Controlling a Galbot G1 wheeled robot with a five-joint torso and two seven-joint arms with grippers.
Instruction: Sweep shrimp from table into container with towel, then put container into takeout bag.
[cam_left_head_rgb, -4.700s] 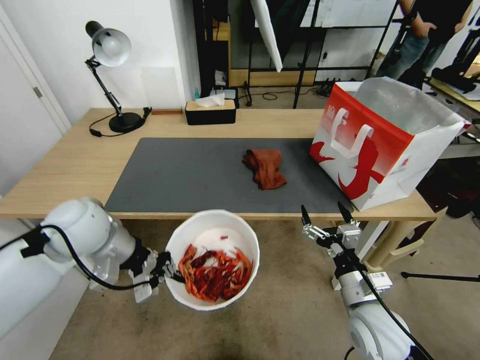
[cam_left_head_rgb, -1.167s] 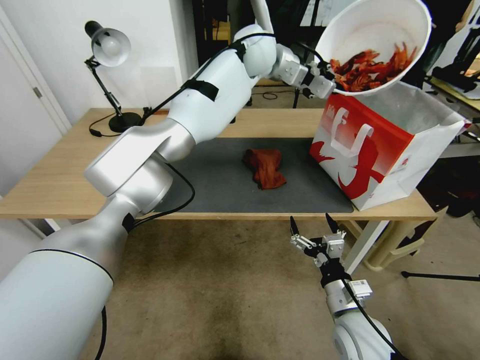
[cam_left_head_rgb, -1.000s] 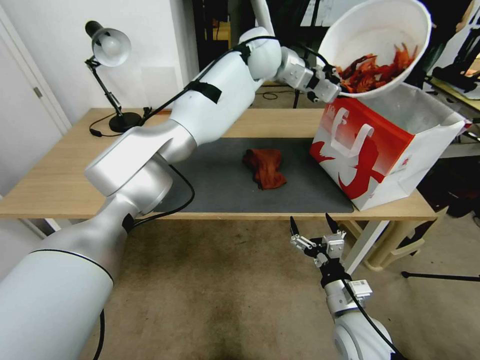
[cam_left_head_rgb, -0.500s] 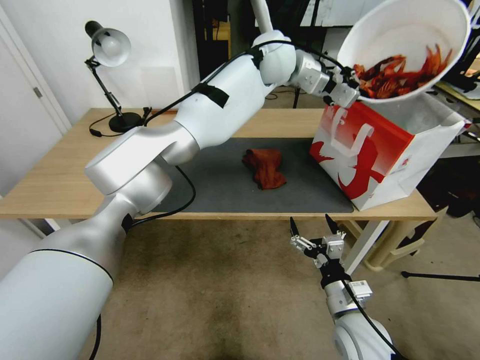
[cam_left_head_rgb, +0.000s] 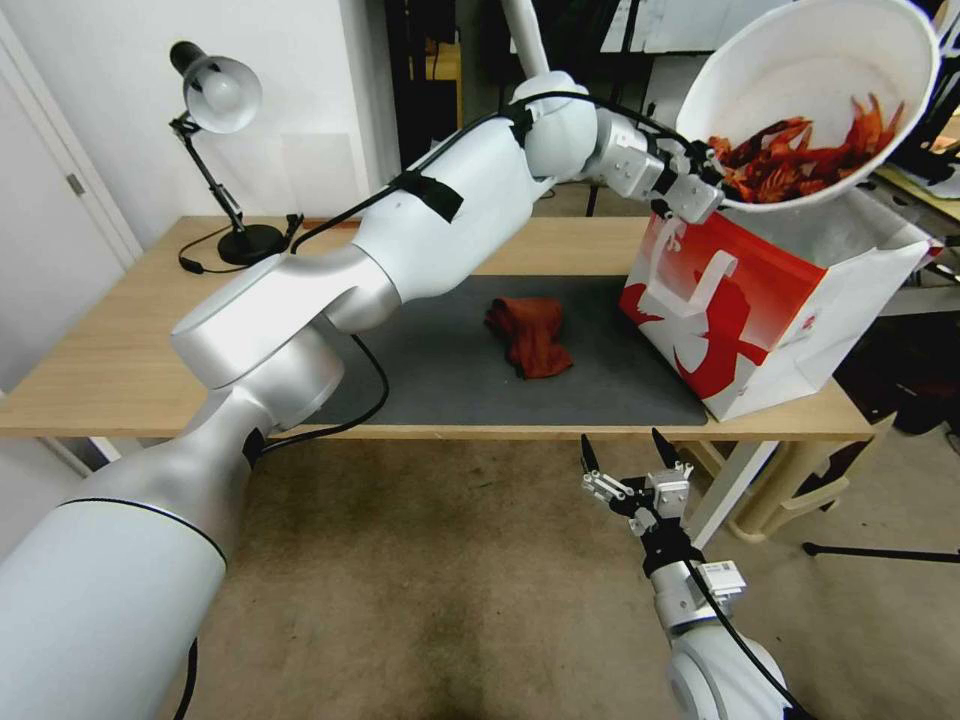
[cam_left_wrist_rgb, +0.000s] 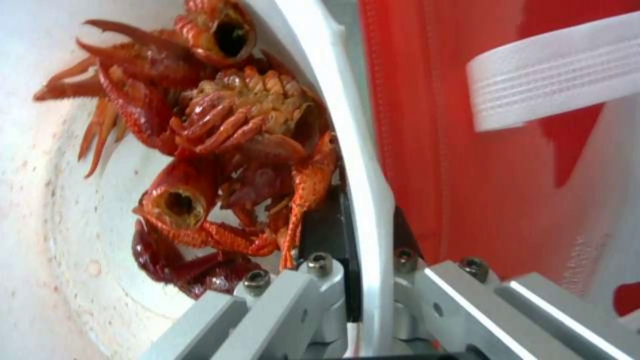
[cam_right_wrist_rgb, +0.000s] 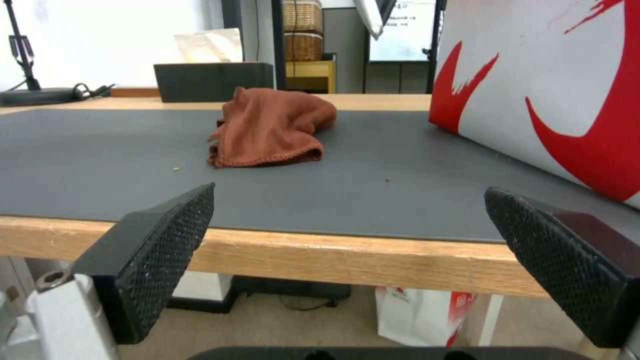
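Container (cam_left_head_rgb: 815, 70): white bowl, tilted, held in air above open top of takeout bag (cam_left_head_rgb: 760, 300); shrimp (cam_left_head_rgb: 800, 165) heaped inside nr low side. Left gripper (cam_left_head_rgb: 700, 185): clamped on bowl rim. Towel (cam_left_head_rgb: 530, 335): crumpled on grey mat, table (cam_left_head_rgb: 120, 350). Right gripper (cam_left_head_rgb: 630, 465): in front of table front edge, fingers wide apart, holding nothing.
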